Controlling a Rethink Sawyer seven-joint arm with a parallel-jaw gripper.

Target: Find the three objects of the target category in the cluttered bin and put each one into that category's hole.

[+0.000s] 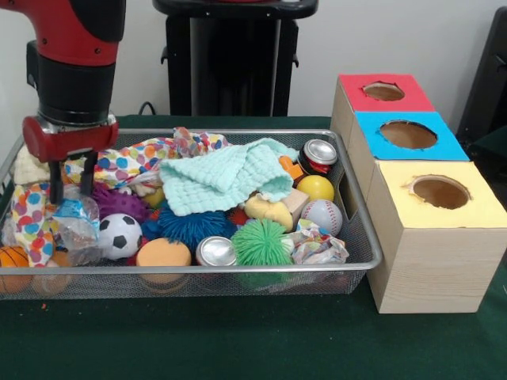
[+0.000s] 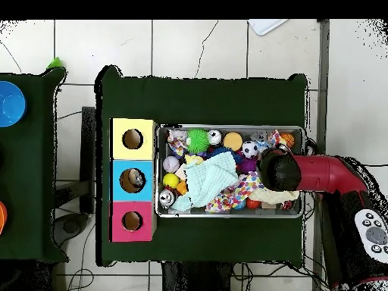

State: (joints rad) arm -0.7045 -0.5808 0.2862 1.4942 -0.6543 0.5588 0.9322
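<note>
The red and black arm (image 1: pixel 73 55) came down at the left of the front view, over the left end of the bin (image 1: pixel 360 237). Its end effector (image 1: pixel 71 188) hung with two dark fingers (image 1: pixel 56 180) apart, tips down among the clutter and closed on nothing. Just below and beside those tips lay a clear crinkly container (image 1: pixel 75 224) with a bluish glint, resting against the soccer ball (image 1: pixel 120 235); whether the fingers touched it I could not tell.

The bin sat on the green desk (image 1: pixel 238 340), packed with toys. A mint knitted cloth (image 1: pixel 226 178) lay spread over the middle, with a dotted fabric (image 1: pixel 119 165) behind and to its left. Along the near rim sat a small basketball (image 1: pixel 13 258), an orange sponge disc (image 1: pixel 163 255), a silver can (image 1: pixel 215 252), a green spiky ball (image 1: pixel 261 242) and a wad of dotted paper (image 1: pixel 317 247). A blue spiky ball (image 1: pixel 190 226) sat behind the can. Further right were a baseball (image 1: pixel 322 216), a yellow ball (image 1: pixel 315 188) and a second can (image 1: pixel 318 156) at the far right corner.

Just right of the bin stood three wooden boxes in a row, red-topped farthest, yellow-topped nearest. The blue box (image 1: pixel 372 154) stood between them, its hole (image 1: pixel 408 134) open on top. In the overhead view something pale showed inside that hole (image 2: pixel 132 180).
</note>
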